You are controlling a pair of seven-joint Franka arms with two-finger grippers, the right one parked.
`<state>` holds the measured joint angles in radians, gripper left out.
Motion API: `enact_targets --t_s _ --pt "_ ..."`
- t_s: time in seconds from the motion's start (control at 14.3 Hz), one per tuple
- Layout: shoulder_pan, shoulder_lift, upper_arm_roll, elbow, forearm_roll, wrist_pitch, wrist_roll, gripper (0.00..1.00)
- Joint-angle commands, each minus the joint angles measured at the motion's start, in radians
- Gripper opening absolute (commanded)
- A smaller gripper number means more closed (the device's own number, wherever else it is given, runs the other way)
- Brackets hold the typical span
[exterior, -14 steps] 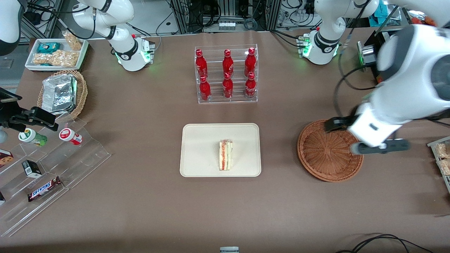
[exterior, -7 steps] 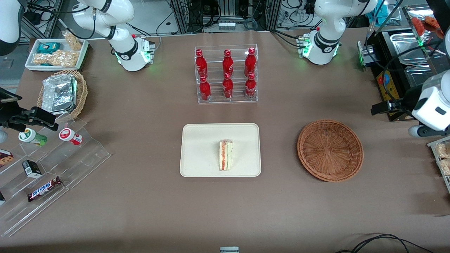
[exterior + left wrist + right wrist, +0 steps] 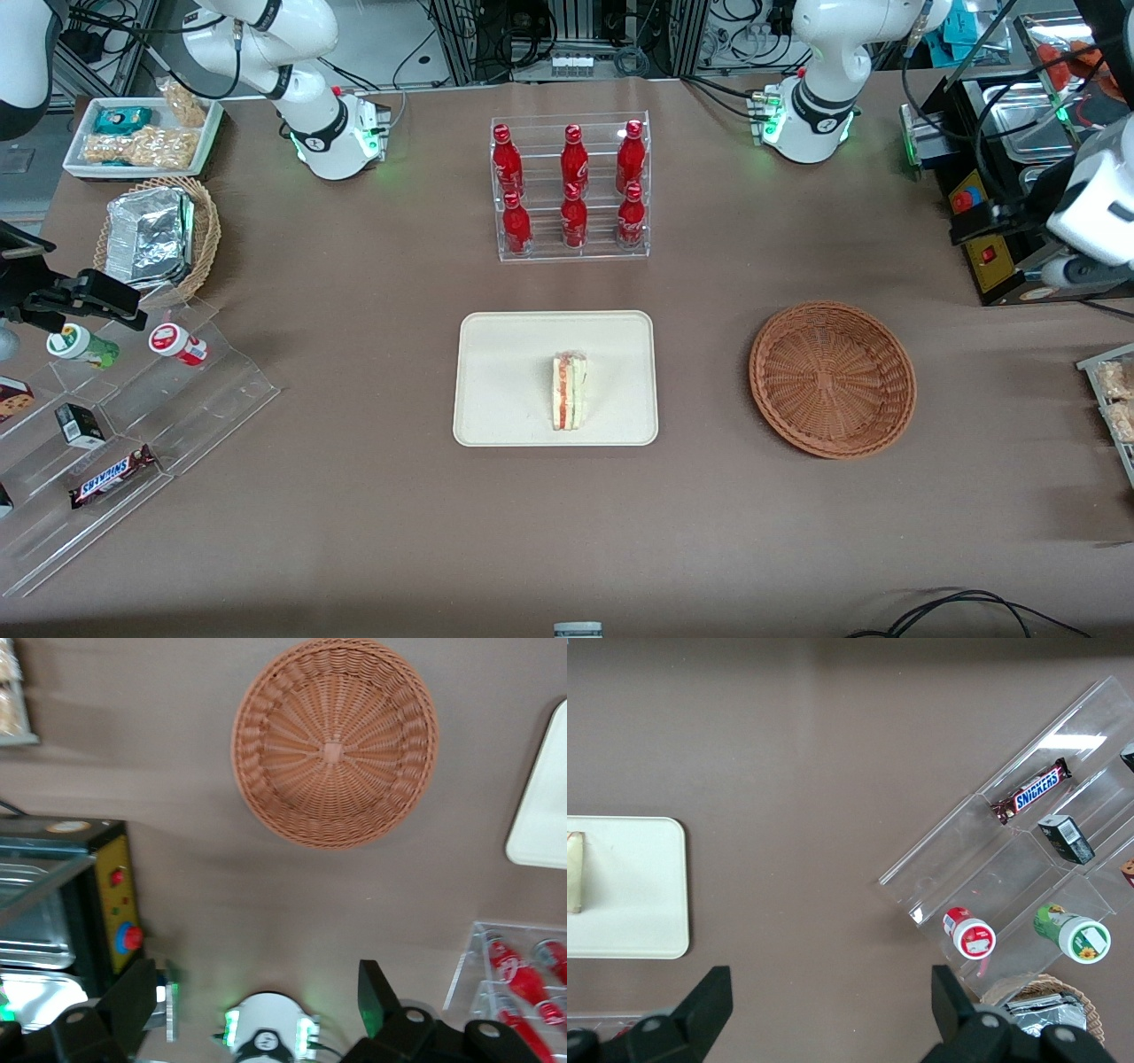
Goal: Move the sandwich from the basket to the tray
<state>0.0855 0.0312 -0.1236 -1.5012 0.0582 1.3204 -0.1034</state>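
**On the tray at table centre: sandwich delivered, working arm backed off**

At the middle of the table, the flat rectangular cream plastic tray [image 3: 496,354] lay just as it had a second before. The small triangular white-bread sandwich with its red and pale green filling [image 3: 570,391] stood on its edge on the tray, toward five o'clock from the tray's centre. Neither had shifted across the three front views.

At three o'clock from the tray, well apart from it, the round reddish-brown woven wicker basket [image 3: 833,379] sat empty, also unmoved.

The arm was what had changed. A second earlier its wrist hung over the basket's rim at about three o'clock. Half a second later it had swung out to the working arm's end of the table. Now it had drawn higher still, to roughly two o'clock from the basket, over the black control box [image 3: 992,257].

In the wrist view the left arm's gripper [image 3: 257,990] had its two fingers spread wide with nothing between them, looking down on the basket from well above.

By my reading the placement was done: the sandwich was in the tray, the basket was cleared, and the arm was retreating rather than setting up another grasp.
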Motion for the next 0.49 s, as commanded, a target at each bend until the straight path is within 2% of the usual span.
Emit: enact_targets --t_s 0.0,0.42 --pt "0.042 -0.031 -0.016 0.007 0.012 -0.017 0.059 1.00" --pt "0.037 -0.039 -0.039 0.036 0.012 -0.023 0.057 1.00"
